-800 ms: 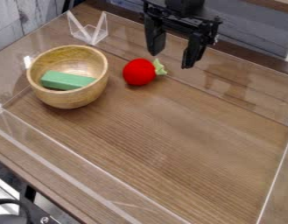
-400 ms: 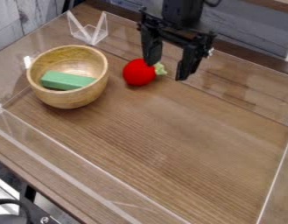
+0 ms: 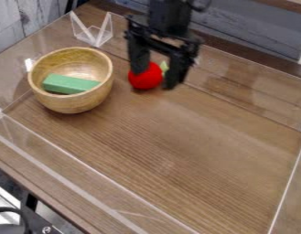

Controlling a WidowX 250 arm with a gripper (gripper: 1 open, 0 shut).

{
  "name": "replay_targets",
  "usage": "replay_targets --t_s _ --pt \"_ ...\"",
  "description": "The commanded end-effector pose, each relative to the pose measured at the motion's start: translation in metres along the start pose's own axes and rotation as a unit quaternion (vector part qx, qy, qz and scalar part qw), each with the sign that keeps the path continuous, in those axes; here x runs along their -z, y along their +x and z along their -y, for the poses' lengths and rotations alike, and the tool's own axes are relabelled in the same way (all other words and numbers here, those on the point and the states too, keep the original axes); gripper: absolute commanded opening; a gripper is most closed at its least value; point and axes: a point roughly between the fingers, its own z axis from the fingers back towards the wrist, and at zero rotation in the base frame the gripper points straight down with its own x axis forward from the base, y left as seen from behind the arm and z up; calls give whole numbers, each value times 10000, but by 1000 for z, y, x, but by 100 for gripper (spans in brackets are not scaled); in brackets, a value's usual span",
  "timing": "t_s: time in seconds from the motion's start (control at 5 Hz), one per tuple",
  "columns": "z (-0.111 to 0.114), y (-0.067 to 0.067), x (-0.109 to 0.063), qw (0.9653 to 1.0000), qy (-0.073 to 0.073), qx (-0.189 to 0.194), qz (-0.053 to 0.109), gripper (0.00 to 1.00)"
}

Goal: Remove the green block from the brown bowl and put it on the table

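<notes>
Black end effector (nearer the bowl now)

Beside the tan bowl, the toy is showing red and green; inside it, the block is showing pale green; beneath it, the table is showing brown wood grain.

The green block is held inside the brown bowl on the bench, beyond one side of the pincer. The red strawberry toy, topped with green leaves, is partly framed by the pincer, whose jaws are spread wide. Its motion is shown blurred.
</notes>
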Motion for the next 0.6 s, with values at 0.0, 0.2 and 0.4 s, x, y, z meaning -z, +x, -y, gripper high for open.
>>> replay_targets --t_s 0.0,0.2,0.4 --pt "-35 -8 -16 9988 95 374 314 100" --pt "-67 -18 -17 9966 207 706 381 100" --pt "-100 -19 -13 9941 322 965 387 100"
